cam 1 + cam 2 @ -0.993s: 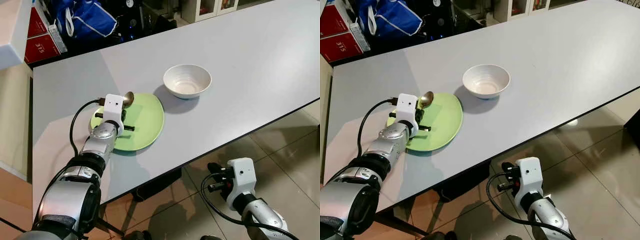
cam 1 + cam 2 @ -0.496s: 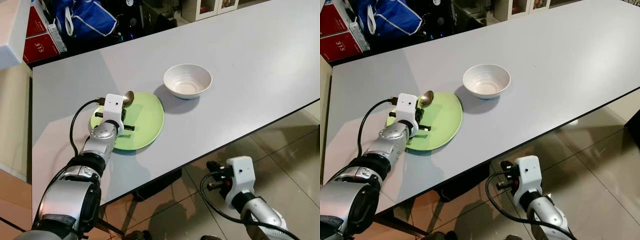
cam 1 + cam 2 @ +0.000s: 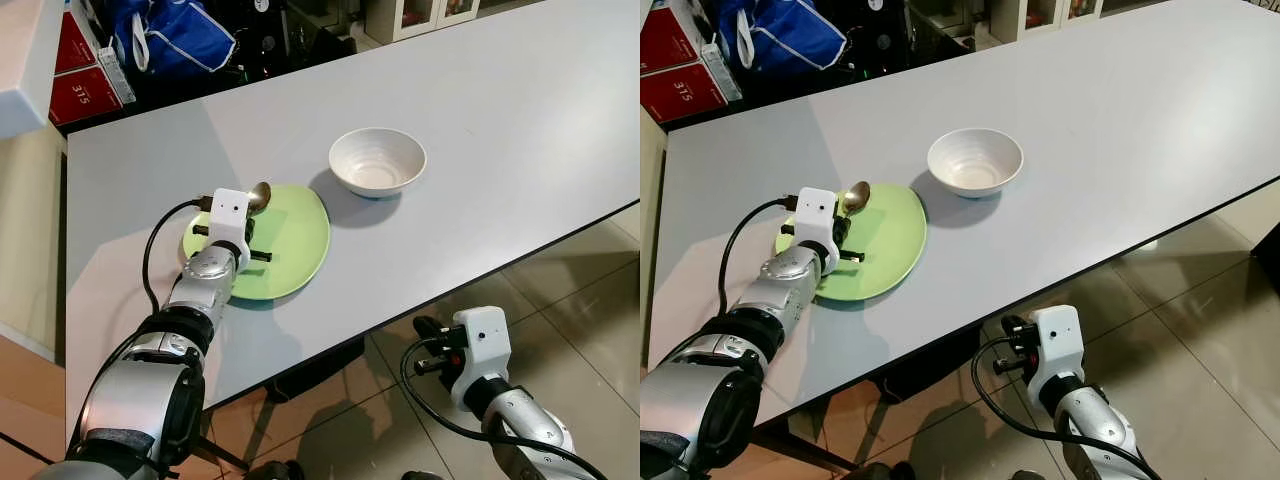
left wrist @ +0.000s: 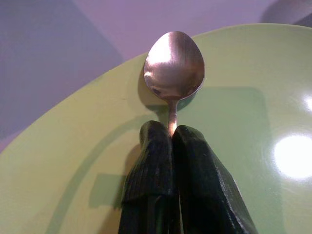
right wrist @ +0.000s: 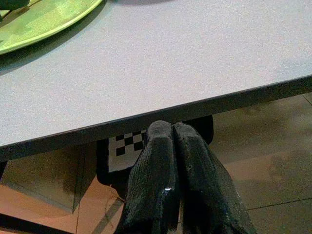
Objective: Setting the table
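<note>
Over the green plate (image 3: 290,240), the left gripper (image 4: 171,132) is clenched on the thin handle of a metal spoon (image 4: 173,66), whose bowl is held just ahead of the fingertips above the plate's far rim. Beyond the plate, to the gripper's right, a white bowl (image 3: 377,161) is set apart from it on the grey table (image 3: 500,100). Below the table's near edge, the right gripper (image 5: 173,129) is seen with its fingers pressed together on nothing, over the tiled floor (image 3: 580,290).
</note>
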Robot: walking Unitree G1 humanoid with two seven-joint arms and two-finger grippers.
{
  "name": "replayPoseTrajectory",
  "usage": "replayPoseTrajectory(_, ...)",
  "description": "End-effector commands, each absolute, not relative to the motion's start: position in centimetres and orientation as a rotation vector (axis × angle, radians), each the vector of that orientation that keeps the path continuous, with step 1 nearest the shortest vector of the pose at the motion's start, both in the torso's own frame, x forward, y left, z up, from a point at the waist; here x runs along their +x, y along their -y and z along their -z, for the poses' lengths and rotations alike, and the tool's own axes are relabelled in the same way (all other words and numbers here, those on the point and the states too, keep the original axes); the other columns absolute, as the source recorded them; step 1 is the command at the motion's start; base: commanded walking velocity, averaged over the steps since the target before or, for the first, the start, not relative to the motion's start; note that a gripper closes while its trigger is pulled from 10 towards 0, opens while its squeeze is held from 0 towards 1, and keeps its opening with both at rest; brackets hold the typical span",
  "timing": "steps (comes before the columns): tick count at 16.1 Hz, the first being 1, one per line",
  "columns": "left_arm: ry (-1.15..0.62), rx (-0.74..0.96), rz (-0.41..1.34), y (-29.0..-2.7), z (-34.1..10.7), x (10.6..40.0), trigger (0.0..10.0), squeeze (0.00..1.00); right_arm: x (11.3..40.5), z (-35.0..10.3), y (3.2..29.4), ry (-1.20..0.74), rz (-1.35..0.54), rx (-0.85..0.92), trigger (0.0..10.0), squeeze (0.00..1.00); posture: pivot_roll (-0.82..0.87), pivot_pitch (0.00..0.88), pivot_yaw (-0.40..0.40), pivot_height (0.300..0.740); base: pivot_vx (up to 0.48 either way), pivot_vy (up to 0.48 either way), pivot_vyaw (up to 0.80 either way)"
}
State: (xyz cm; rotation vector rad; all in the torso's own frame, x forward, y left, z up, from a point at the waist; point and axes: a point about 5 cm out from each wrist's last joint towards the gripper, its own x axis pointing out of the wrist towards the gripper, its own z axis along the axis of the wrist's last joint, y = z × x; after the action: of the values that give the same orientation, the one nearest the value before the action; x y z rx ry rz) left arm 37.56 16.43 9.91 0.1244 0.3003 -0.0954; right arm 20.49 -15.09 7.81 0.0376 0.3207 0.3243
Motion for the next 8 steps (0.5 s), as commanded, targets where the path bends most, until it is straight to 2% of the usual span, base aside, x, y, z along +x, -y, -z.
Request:
replayPoseTrajectory(1,-0.369,0.121,0.088,-16.58,-8.37,36.82,0.0,0.0,20.56,-7.64,15.15,-0.331,-0.328,0.038,10.0,0.0,-0.13,0.076,0.097,0.74,0.0,0.0,0.0)
replayPoseTrajectory(8,-0.363,0.117,0.088,-15.96,-8.11,36.69,0.0,0.0,20.83,-7.71,15.59,-0.331,-0.33,0.027,10.0,0.0,-0.13,0.061,0.076,0.74,0.0,0.0,0.0)
